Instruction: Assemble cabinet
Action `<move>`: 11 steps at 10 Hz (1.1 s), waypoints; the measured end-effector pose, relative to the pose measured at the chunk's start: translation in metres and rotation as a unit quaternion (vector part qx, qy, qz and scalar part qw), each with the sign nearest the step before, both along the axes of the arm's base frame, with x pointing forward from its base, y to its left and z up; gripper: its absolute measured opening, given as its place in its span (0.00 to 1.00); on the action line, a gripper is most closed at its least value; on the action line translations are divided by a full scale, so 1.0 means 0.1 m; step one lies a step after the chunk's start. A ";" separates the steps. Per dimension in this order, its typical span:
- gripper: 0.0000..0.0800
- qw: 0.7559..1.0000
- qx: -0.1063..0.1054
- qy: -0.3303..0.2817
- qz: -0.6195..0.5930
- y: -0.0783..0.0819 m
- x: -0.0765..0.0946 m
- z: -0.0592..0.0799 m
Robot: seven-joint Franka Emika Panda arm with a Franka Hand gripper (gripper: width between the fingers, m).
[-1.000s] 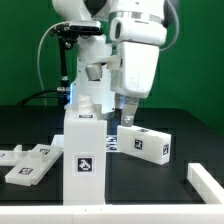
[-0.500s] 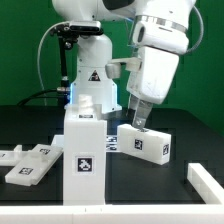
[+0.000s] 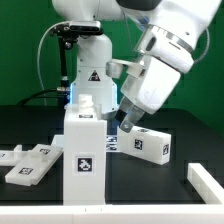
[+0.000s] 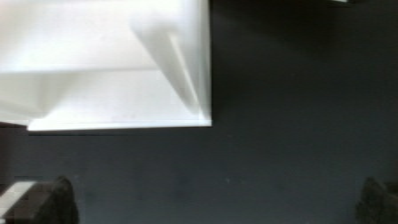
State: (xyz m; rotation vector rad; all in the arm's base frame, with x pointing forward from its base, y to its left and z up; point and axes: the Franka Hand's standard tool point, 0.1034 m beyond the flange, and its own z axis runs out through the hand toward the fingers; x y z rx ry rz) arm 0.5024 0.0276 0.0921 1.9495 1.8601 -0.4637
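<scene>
A tall white cabinet body (image 3: 80, 150) with a square tag stands upright at the front centre. A smaller white box piece (image 3: 146, 144) with tags lies to the exterior view's right of it. Flat white panels (image 3: 28, 163) lie at the exterior view's left. My gripper (image 3: 125, 122) hangs tilted just above the box piece's near-left end, between it and the tall body. In the wrist view the gripper (image 4: 210, 205) is open wide, with one fingertip (image 4: 43, 200) at each side and only dark table between them. A white cabinet piece (image 4: 107, 60) fills one corner of that view; which piece it is I cannot tell.
The white robot base (image 3: 90, 80) with a triangle sticker stands behind the tall body. Another white piece (image 3: 205, 180) lies at the exterior view's right edge. A tagged flat strip (image 3: 110, 141) shows between the tall body and the box piece.
The arm's upper part has swung to the exterior view's right and tilted over. The fingertips stay close above the box piece's left end. No part has moved.
</scene>
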 end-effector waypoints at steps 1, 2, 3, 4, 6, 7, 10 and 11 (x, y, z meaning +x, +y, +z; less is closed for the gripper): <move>1.00 1.000 -0.025 0.009 0.000 0.05 -0.03 -0.02; 1.00 0.999 -0.035 0.016 0.003 0.09 -0.05 -0.04; 1.00 0.998 -0.054 0.025 0.011 0.06 -0.08 -0.09; 1.00 0.997 -0.072 0.034 0.016 -0.10 -0.10 -0.16; 1.00 0.990 -0.130 0.050 0.024 -0.32 -0.08 -0.08; 1.00 0.987 -0.150 0.059 0.016 -0.38 -0.09 -0.06; 1.00 0.980 -0.183 0.075 0.016 -0.27 -0.16 -0.16; 1.00 0.980 -0.183 0.076 0.016 -0.29 -0.17 -0.16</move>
